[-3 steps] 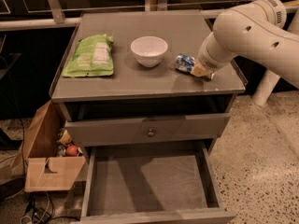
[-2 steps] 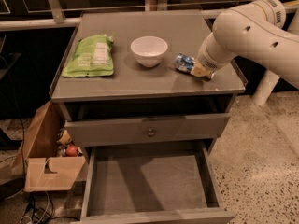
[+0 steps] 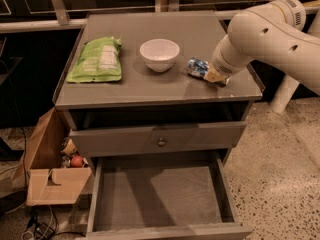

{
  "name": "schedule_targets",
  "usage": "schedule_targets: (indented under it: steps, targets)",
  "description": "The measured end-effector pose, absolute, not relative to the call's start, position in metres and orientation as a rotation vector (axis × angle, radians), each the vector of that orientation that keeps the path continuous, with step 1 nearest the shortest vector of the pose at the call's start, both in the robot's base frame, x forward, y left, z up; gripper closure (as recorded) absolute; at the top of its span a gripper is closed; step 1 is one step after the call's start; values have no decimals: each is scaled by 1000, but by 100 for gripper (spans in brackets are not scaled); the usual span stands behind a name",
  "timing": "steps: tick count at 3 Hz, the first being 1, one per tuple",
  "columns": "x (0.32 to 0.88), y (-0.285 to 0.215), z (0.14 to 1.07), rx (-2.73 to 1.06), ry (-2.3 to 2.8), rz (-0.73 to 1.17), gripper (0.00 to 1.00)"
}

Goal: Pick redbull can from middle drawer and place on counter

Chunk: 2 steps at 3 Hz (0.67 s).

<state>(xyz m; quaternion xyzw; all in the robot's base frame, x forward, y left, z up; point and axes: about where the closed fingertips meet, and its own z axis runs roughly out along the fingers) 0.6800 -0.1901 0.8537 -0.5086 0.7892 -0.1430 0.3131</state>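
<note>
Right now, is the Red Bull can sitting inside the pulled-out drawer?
No, the redbull can lies on the counter beside the white bowl, with the gripper next to it, not in the middle drawer.

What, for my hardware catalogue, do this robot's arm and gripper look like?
The arm is a thick, rounded cream-white shell with small dark round holes and a band of dark slots near its upper joint. No cables show. The gripper, at the right of the counter by the redbull can, looks tan-yellow.
</note>
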Motion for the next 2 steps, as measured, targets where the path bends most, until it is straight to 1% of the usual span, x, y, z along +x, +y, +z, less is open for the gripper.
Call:
schedule_targets:
  steps: [2]
  targets:
    - [680, -190, 854, -1341, 2081, -377, 11]
